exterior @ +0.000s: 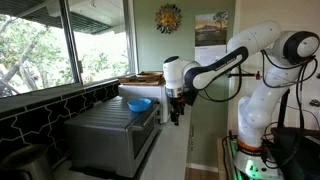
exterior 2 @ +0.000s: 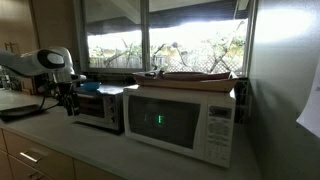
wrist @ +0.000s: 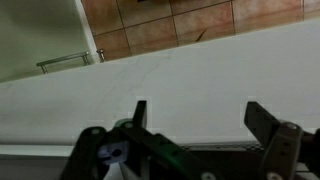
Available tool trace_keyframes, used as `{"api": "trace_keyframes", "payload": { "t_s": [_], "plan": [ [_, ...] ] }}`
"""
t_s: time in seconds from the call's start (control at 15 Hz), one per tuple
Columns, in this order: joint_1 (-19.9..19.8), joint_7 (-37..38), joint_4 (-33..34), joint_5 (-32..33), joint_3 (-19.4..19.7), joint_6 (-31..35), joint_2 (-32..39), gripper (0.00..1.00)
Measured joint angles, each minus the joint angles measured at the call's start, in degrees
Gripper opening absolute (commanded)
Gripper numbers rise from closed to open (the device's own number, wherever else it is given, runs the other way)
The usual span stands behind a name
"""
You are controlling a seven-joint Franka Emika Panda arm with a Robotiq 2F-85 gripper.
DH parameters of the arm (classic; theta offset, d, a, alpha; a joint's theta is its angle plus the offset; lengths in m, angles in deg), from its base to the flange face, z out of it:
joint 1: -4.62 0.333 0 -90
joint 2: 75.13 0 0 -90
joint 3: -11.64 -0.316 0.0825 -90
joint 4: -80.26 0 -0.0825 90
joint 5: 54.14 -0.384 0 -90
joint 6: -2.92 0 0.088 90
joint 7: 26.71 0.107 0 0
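A robot arm's black fingers point(wrist: 262, 118) hover spread apart, grasping nothing, above a white tabletop point(wrist: 200, 70). Just beside them stands a silver box-shaped toaster oven point(exterior: 112, 135) with a blue plastic bowl point(exterior: 139, 104) on top. This seems an approach; closing in calls for careful alignment.

Wrist view's bottom edge cuts off the end effector point(wrist: 195, 106).
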Motion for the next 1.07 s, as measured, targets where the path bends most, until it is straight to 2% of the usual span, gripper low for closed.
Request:
{"api": "trace_keyframes", "payload": {
  "t_s": [0.47,0.8,1.07],
  "plan": [
    [0.51,0.00,0.92,0.56,1.16,-0.02,-0.23,1.00],
    [0.48,-0.02,7.88,5.26,2.15,-2.76,-1.85,1.00],
    [0.50,-0.11,13.83,6.03,2.27,-3.09,-2.08,1.00]
  ]
}}
